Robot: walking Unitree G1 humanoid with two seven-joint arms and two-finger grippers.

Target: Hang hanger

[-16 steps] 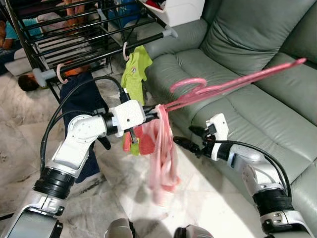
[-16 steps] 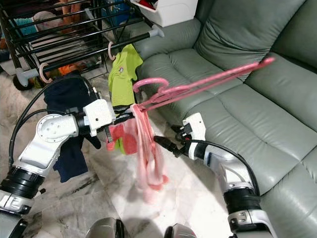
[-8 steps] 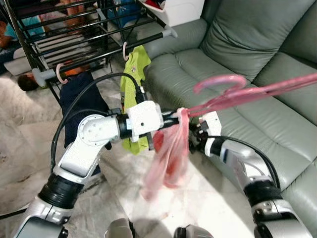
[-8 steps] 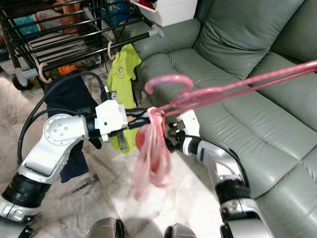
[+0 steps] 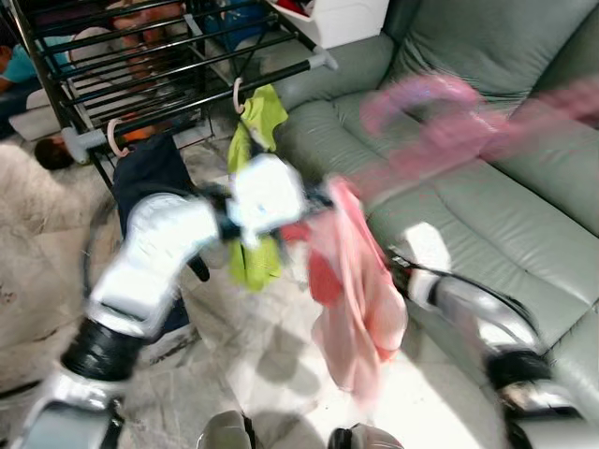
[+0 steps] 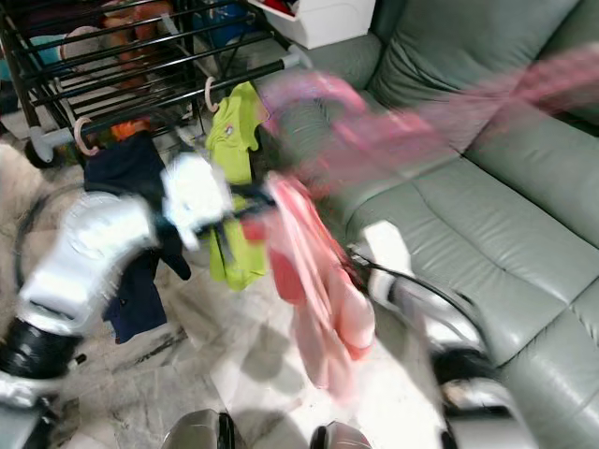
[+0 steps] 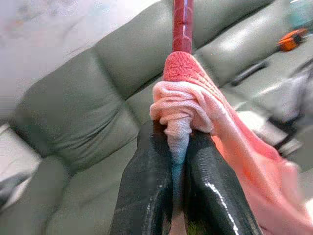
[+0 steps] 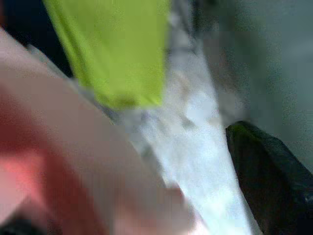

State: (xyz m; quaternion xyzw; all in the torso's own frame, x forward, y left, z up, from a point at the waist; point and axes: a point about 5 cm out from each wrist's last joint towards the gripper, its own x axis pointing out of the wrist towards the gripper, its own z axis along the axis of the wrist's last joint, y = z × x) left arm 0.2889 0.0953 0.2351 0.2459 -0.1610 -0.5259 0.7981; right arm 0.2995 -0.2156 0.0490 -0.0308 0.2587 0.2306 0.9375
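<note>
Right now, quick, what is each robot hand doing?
Left end effector: closed on the pink garment bunched at the hanger.
Right end effector: too blurred, cannot be told.

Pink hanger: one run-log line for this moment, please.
left gripper: shut on pink garment at pink hanger | right gripper: low, near sofa | drying rack: hanger not hung | head views blurred
</note>
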